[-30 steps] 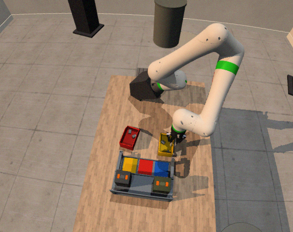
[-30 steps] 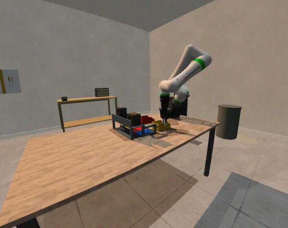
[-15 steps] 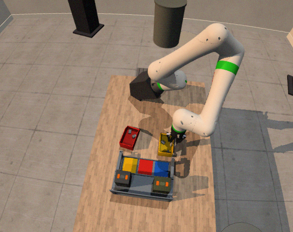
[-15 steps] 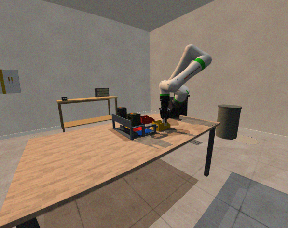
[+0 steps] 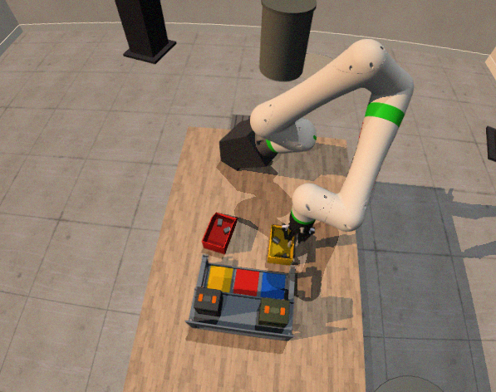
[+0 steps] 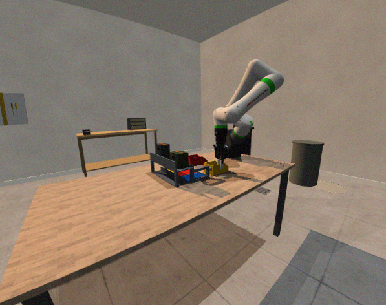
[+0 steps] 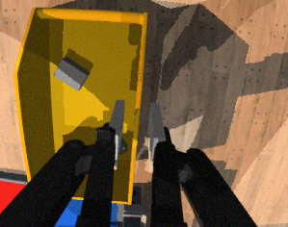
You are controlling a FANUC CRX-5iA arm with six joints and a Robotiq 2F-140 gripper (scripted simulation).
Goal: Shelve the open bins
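Observation:
The yellow bin (image 5: 281, 245) stands on the table just in front of the shelf (image 5: 243, 301), near its blue mark (image 5: 273, 286). It also shows in the exterior view (image 6: 216, 167) and in the wrist view (image 7: 82, 90), with a grey part (image 7: 72, 71) inside. My gripper (image 7: 136, 114) points straight down over the bin's right long wall. One finger is inside the bin and one outside, slightly apart and not clamped on the wall. The gripper also shows in the top and exterior views (image 5: 293, 241) (image 6: 220, 163). The red bin (image 5: 219, 237) stands with its far end turned to the right on the table, with grey parts in it.
The shelf's yellow mark (image 5: 219, 277), red mark (image 5: 246, 281) and blue mark hold no bins. A dark box (image 5: 208, 300) and a green box (image 5: 273, 311) sit on the shelf's upper board. The robot base (image 5: 242, 149) is at the table's far end.

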